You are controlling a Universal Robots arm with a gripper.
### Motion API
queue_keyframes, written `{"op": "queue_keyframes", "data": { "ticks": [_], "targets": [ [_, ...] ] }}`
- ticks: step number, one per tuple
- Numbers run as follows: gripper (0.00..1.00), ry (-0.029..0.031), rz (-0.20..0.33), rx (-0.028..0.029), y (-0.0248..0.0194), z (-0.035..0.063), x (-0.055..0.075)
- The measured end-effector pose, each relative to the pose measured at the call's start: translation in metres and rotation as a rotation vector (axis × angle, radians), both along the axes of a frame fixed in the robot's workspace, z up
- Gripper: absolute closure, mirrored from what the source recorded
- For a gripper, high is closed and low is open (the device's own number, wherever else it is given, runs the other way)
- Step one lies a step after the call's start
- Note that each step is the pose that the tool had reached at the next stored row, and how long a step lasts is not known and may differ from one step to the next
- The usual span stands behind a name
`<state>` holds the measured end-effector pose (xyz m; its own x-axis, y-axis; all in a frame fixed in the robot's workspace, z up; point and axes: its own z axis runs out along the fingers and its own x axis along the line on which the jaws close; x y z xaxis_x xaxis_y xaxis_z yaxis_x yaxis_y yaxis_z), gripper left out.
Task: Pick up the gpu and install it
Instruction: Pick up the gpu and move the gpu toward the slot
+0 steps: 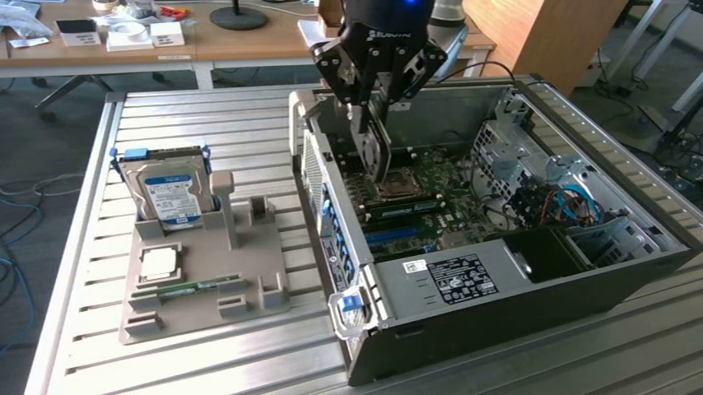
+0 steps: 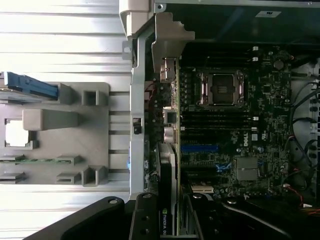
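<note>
Claw (image 1: 374, 107) is over the open computer case (image 1: 462, 329), and it has the gpu (image 1: 376, 150). The fingers are closed partway, pinching the thin dark card from both sides, with the card hanging down out of the grip.

From the exterior view, the gpu sits inside the case opening, close to the wall on the exterior view's left. Its lower end is down over the motherboard (image 1: 439, 189). From here I can't tell whether that end touches the board or just hangs above it.

On the wrist view I'm looking straight down the card's edge (image 2: 167, 210). There's a green logo on the dark shroud right by the claw (image 2: 172, 226), and black fingers (image 2: 145, 220) on either side. The beige metal bracket (image 2: 170, 35) is at the far end of the card, just beside the case's pale rear wall. The motherboard (image 2: 235, 140) spreads out alongside, with the processor socket (image 2: 221, 90) in plain sight next to the card's line.

Out on the slatted metal bench (image 1: 220, 115), well apart from the case, stands the grey parts holder (image 1: 197, 309). The hard drive (image 1: 170, 193) with the blue-white label stands upright in its slot. A silver chip (image 1: 160, 262) lies flat in front of it, and the slim green RAM stick (image 1: 193, 287) sits in its groove nearer the front.
</note>
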<state>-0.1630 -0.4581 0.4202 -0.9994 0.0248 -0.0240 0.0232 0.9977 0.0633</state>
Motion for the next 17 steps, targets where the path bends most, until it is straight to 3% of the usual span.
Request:
{"op": "queue_keyframes", "data": {
  "ticks": [17],
  "targets": [
    [0.73, 0.0000, 0.000, 0.0073, 0.0000, -0.0001, 0.042]
  ]
}}
